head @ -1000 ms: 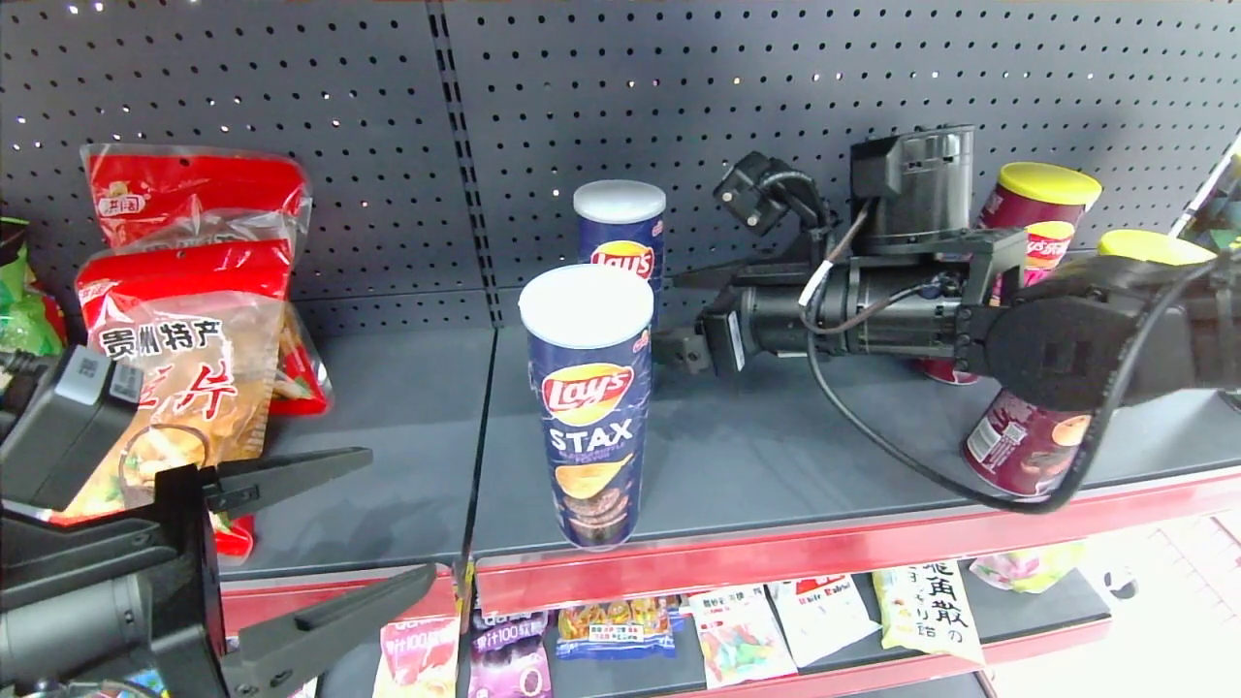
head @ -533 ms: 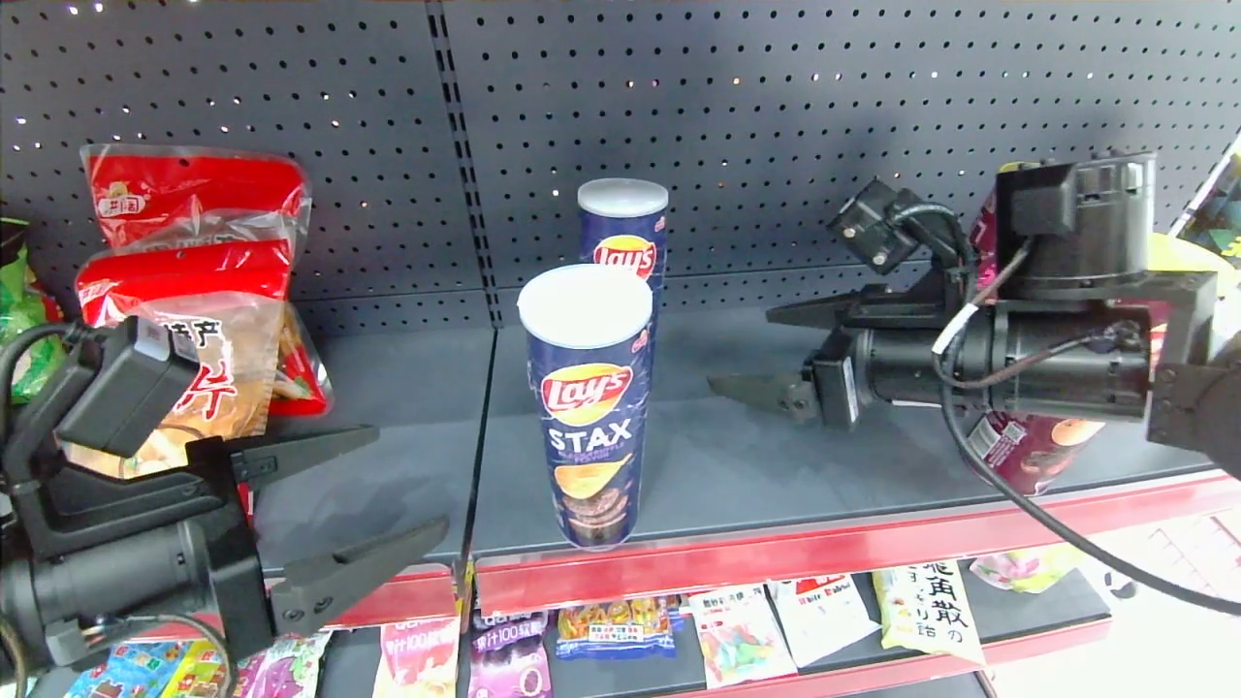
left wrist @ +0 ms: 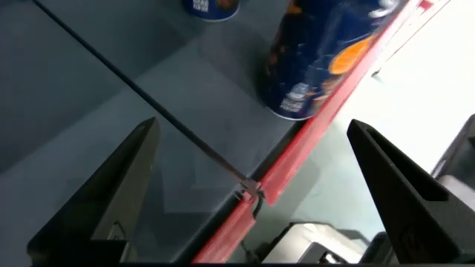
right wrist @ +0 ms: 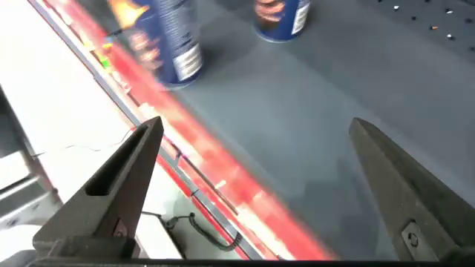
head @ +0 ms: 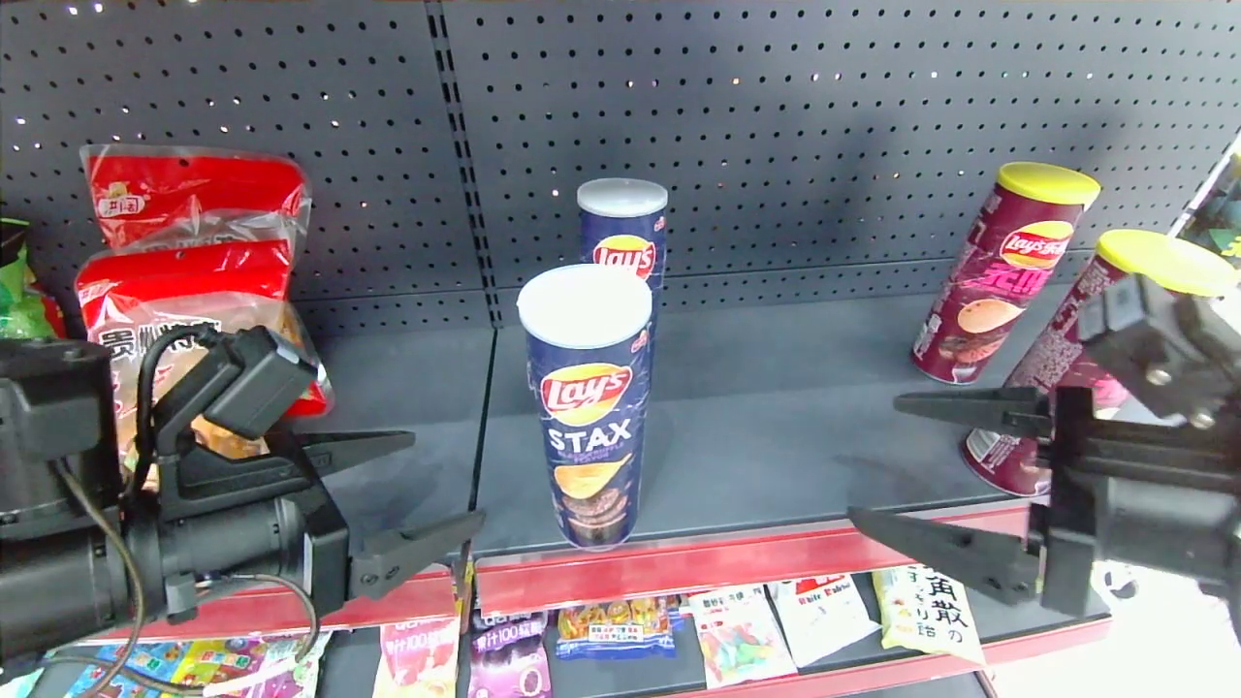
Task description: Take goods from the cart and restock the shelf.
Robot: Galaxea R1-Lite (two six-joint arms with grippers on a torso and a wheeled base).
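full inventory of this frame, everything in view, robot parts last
blue cylindrical chip cans with white lids: 2, blue, middle of the shelf, one at the front edge, one behind it
maroon cylindrical chip cans with yellow lids: 2, maroon, right end of the shelf
red plastic snack bags: 2, red and clear, left end of the shelf, one behind the other
green bag: 1, green, far left, cut off by the edge
small snack packets: several, mixed colours, lower shelf
dark grey metal shelf with red front edge: 1
perforated back panel: 1, dark grey, behind the shelf
left gripper: 1, black, open, empty, before the shelf's left part
right gripper: 1, black, open, empty, before the shelf's right part
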